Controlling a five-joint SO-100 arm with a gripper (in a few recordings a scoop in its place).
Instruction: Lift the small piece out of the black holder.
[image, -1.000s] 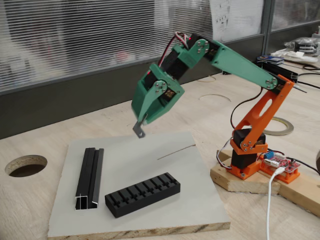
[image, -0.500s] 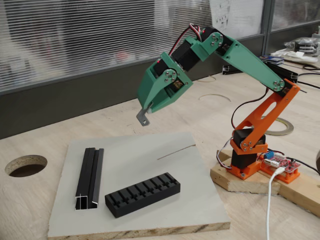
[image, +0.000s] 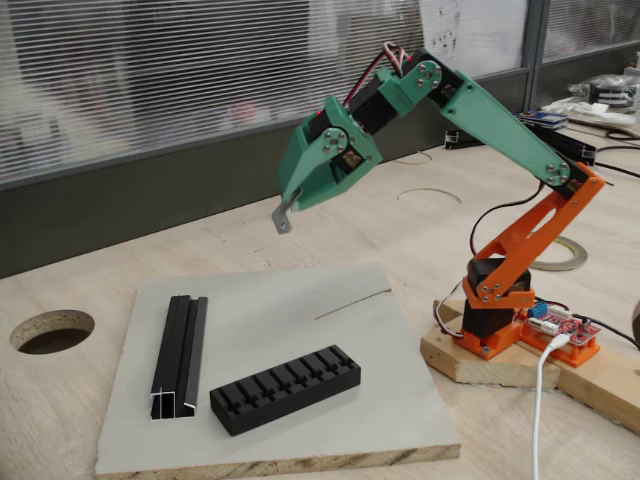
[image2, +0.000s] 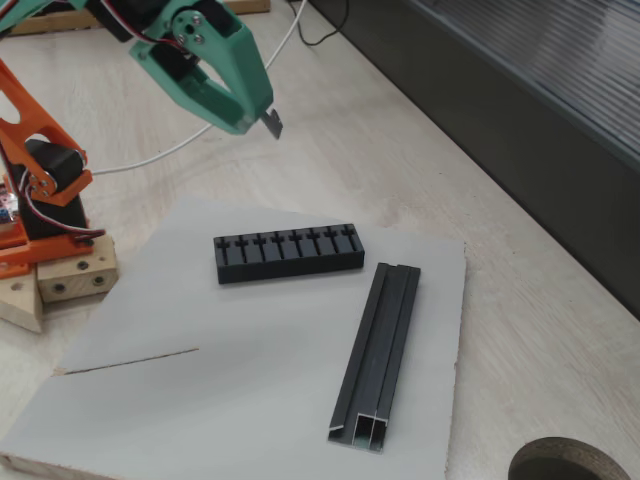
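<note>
My green gripper (image: 289, 205) hangs high in the air, well above the grey board, shut on the small piece (image: 283, 218), a thin grey metal strip that sticks out below the fingertips. In the other fixed view the gripper (image2: 260, 112) holds the small piece (image2: 272, 124) above and behind the black holder (image2: 288, 252). The black holder (image: 285, 388), a low slotted block, lies on the board's near part, far below the gripper.
A long black channel rail (image: 180, 355) lies on the grey board (image: 330, 340) to the left of the holder. A thin grey line (image: 352, 303) marks the board. The orange arm base (image: 495, 320) stands to the right, and a round hole (image: 52, 330) sits in the table at left.
The gripper has risen a little at most with the small piece still held, moving up and slightly toward the back. The holder and rail have not moved.
</note>
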